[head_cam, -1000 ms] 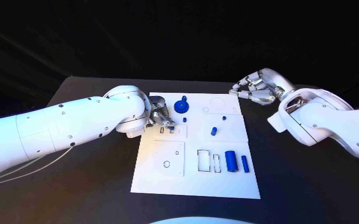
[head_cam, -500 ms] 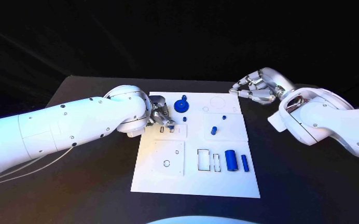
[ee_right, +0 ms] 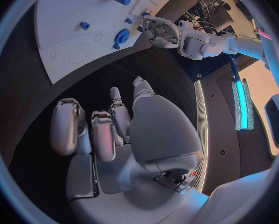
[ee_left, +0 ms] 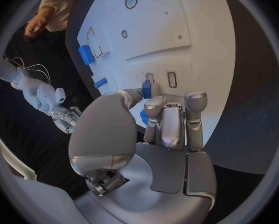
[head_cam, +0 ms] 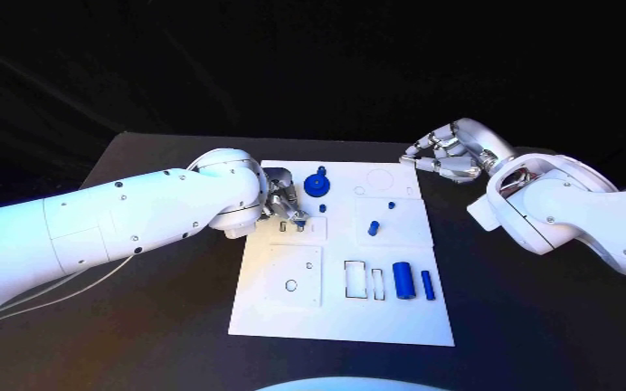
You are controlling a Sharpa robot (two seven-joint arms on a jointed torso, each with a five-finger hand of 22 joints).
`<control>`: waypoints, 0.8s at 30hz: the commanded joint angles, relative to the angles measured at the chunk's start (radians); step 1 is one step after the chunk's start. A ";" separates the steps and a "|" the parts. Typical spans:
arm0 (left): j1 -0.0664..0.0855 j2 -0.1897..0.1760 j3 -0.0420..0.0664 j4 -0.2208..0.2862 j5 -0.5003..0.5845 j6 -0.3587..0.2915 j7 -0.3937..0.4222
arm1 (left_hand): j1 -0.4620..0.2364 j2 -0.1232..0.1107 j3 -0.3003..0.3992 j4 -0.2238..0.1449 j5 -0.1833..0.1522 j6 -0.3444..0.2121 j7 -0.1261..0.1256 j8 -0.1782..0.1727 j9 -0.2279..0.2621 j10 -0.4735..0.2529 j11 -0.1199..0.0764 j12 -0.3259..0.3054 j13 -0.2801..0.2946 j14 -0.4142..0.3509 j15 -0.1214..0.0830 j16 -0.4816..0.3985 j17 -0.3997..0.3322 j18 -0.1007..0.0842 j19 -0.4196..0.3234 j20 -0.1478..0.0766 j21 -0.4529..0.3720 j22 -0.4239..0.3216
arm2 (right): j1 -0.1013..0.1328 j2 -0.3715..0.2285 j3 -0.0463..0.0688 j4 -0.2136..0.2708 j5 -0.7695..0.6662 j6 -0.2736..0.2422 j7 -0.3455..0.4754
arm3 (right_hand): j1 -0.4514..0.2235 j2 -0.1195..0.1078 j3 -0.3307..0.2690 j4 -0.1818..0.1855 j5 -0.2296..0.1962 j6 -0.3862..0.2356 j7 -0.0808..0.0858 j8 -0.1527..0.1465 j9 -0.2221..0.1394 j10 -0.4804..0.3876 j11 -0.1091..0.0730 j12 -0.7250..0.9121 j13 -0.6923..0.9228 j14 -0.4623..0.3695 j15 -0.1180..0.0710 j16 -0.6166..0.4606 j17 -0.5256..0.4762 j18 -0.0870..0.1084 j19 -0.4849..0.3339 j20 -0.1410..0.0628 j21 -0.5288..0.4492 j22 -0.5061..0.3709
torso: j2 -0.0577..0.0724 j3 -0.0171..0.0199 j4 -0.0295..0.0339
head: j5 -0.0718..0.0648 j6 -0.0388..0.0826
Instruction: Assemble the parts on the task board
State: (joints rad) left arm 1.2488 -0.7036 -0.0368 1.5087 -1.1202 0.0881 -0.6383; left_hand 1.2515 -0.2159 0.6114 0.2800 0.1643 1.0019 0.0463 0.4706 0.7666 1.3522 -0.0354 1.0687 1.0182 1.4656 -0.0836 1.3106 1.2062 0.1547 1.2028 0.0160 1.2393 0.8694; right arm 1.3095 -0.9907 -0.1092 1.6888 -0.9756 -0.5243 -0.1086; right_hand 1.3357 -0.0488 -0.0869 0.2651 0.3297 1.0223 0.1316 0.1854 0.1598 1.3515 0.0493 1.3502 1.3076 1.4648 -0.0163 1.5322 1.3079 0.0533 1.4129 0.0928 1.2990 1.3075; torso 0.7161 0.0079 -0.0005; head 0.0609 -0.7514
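Note:
The white task board [head_cam: 342, 317] lies mid-table. My left hand [head_cam: 279, 205] hovers over its left side and pinches a small blue part [ee_left: 146, 89] between thumb and fingers, right at two small rectangular slots [ee_left: 172, 79]. A blue gear [head_cam: 317, 185] stands just beside that hand. A short blue peg [head_cam: 374, 226] lies mid-board. A blue cylinder [head_cam: 402, 281] and a thin blue bar [head_cam: 427, 285] lie near the right edge. My right hand [head_cam: 449, 157] hangs off the board's far right corner, fingers loosely bent and apart, holding nothing.
Black table [head_cam: 144, 319] surrounds the board on all sides. A square outline with a small hole [head_cam: 292, 284] and an empty rectangular frame [head_cam: 356, 280] mark the near half of the board. In the right wrist view the board [ee_right: 65, 20] and my left hand [ee_right: 158, 30] lie ahead.
My left arm has edged slightly towards the board, with its hand still at the slots holding the blue part. The right hand has not moved.

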 commanded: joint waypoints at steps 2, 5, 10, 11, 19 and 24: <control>-0.003 0.004 -0.001 -0.003 -0.013 0.040 -0.002 | -0.006 0.004 0.203 -0.201 -0.003 -0.003 -0.006 0.005 0.002 0.010 0.000 0.007 0.001 0.026 -0.007 0.004 0.001 -0.020 0.004 0.000 0.004 0.002 | 0.000 -0.001 0.000 0.002 -0.010 0.010 0.001 | -0.012 0.002 -0.007 0.000 0.008 -0.005 -0.005 0.007 0.002 0.004 -0.002 0.004 0.005 0.083 -0.006 -0.007 0.171 0.015 0.000 -0.007 -0.004 0.060 | -0.001 -0.0001 0.0002 | 0.000 -0.004; -0.004 0.004 -0.001 -0.004 -0.016 0.052 -0.002 | -0.009 0.003 0.202 -0.201 -0.003 -0.003 -0.007 0.008 0.002 0.012 -0.001 0.009 0.002 0.027 -0.008 0.004 0.001 -0.021 0.004 -0.001 0.005 0.003 | 0.000 -0.002 0.000 0.002 -0.010 0.010 0.001 | -0.012 0.002 -0.007 0.000 0.008 -0.005 -0.005 0.007 0.002 0.004 -0.002 0.004 0.005 0.083 -0.006 -0.007 0.171 0.015 0.000 -0.007 -0.004 0.060 | -0.001 0.0000 0.0004 | 0.003 -0.005; -0.004 0.003 -0.001 -0.002 -0.023 0.067 -0.002 | -0.009 0.003 0.202 -0.202 -0.004 -0.003 -0.007 0.009 0.002 0.012 -0.001 0.008 0.002 0.027 -0.008 0.004 0.001 -0.021 0.005 -0.001 0.005 0.003 | 0.000 -0.002 0.000 0.000 -0.010 0.012 0.003 | -0.019 0.002 -0.016 0.004 0.042 -0.009 -0.006 0.012 0.008 0.004 -0.003 0.004 0.005 0.084 -0.007 -0.007 0.172 0.015 0.001 -0.008 -0.007 0.060 | -0.001 -0.0003 0.0008 | 0.008 -0.004; -0.004 0.003 -0.001 -0.002 -0.023 0.068 -0.002 | -0.010 0.003 0.202 -0.202 -0.004 -0.003 -0.007 0.009 0.002 0.012 -0.001 0.009 0.001 0.027 -0.008 0.004 0.001 -0.021 0.005 -0.001 0.006 0.004 | 0.000 -0.001 0.000 -0.001 -0.010 0.012 0.003 | -0.019 0.002 -0.017 0.005 0.044 -0.010 -0.006 0.013 0.009 0.005 -0.003 0.004 0.005 0.083 -0.007 -0.007 0.171 0.015 0.001 -0.008 -0.006 0.060 | -0.001 0.0002 0.0011 | 0.008 -0.004; -0.005 0.001 -0.001 -0.001 -0.026 0.077 -0.002 | -0.012 0.001 0.201 -0.204 -0.004 -0.003 -0.008 0.012 0.003 0.014 -0.002 0.011 0.003 0.027 -0.008 0.004 0.001 -0.021 0.006 -0.001 0.007 0.006 | 0.000 -0.001 0.000 -0.001 -0.010 0.012 0.004 | -0.025 0.005 -0.022 0.009 0.059 -0.012 -0.007 0.015 0.012 0.004 -0.003 0.004 0.004 0.083 -0.007 -0.008 0.170 0.015 0.001 -0.008 -0.009 0.060 | 0.000 -0.0011 0.0004 | 0.010 -0.005; -0.005 -0.001 -0.001 -0.001 -0.027 0.083 -0.001 | -0.015 -0.006 0.198 -0.210 -0.005 -0.003 -0.010 0.018 0.003 0.020 -0.003 0.022 0.013 0.027 -0.009 0.004 0.001 -0.022 0.006 0.000 0.008 0.008 | 0.000 -0.001 0.000 -0.002 -0.010 0.013 0.003 | -0.027 0.010 -0.024 0.012 0.070 -0.013 -0.007 0.018 0.015 0.005 -0.004 0.005 0.005 0.084 -0.008 -0.007 0.172 0.014 0.003 -0.009 -0.007 0.062 | -0.001 -0.0005 0.0004 | 0.010 -0.007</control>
State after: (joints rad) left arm 1.2489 -0.7042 -0.0346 1.5079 -1.1374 0.1335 -0.6350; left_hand 1.2344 -0.2251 0.6283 0.2568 0.1643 0.9966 0.0440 0.4843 0.7689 1.3650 -0.0410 1.0866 1.0297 1.4656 -0.0836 1.3106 1.2060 0.1396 1.2027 0.0160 1.2431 0.8759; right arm 1.3095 -0.9922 -0.1092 1.6870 -0.9758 -0.5224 -0.1081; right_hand 1.3154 -0.0417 -0.1048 0.2749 0.3986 1.0150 0.1244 0.1970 0.1737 1.3515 0.0493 1.3502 1.3076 1.4648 -0.0163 1.5283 1.3077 0.0533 1.4168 0.0889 1.2949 1.3078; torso 0.7153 0.0072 0.0001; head 0.0704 -0.7575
